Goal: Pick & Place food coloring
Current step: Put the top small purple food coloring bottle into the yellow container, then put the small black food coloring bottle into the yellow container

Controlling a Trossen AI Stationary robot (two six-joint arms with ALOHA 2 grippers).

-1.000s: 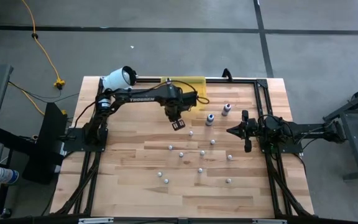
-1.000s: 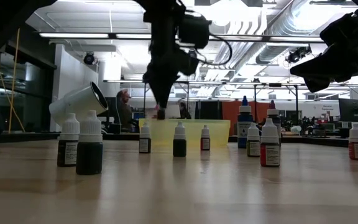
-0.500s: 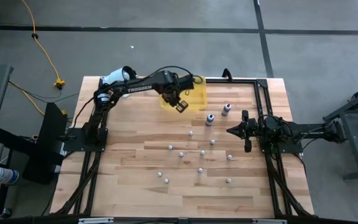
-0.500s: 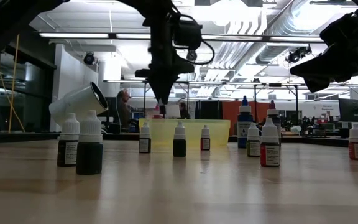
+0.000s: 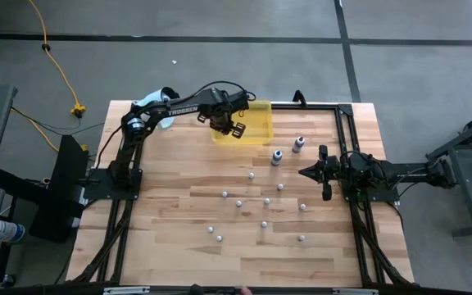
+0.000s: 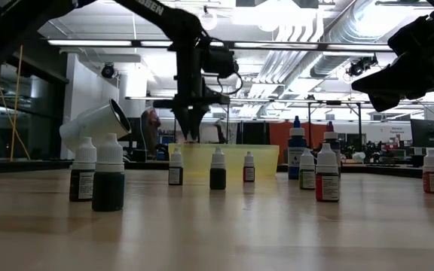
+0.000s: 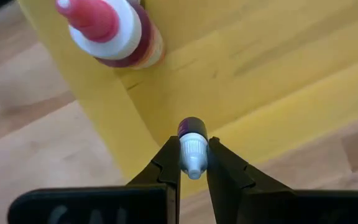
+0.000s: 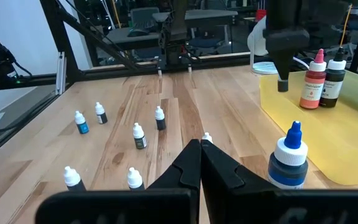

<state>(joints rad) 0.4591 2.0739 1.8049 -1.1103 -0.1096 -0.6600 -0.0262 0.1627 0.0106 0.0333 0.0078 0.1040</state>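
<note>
Two robot arms share a wooden desk point(image 5: 179, 213), and only one is at work. Seen from above, the left gripper point(image 5: 234, 129) hangs over the near-left corner of the translucent yellow tray point(image 5: 256, 131) at the upper centre of the frame. Its wrist camera supplies what the overhead shot cannot: the jaws are pinched on a tiny dark bottle point(image 7: 192, 152) with a ribbed white cap, held above the tray's edge, while a pink-tipped bottle point(image 7: 114, 31) already stands inside the tray. The right wrist camera shows two bottles in the tray, one reddish point(image 8: 312, 84) and one dark point(image 8: 332, 81).

About a dozen small whitish droppers point(image 5: 238, 203) stand scattered over the middle of the desk in the overhead frame, some of them close together, with two taller blue-bodied bottles point(image 5: 276, 156) just right of the tray. The table-level camera shows their labels, too small to read.

White lettering on the left arm partly reads "TROSSEN" from above.

The right gripper point(image 5: 303, 173) waits at the right of the desk, jaws fully closed on nothing. A white cylinder point(image 5: 156, 105) lies at the upper-left corner beside the left arm. The lower third of the desk, near the frame's bottom edge, carries few bottles.
</note>
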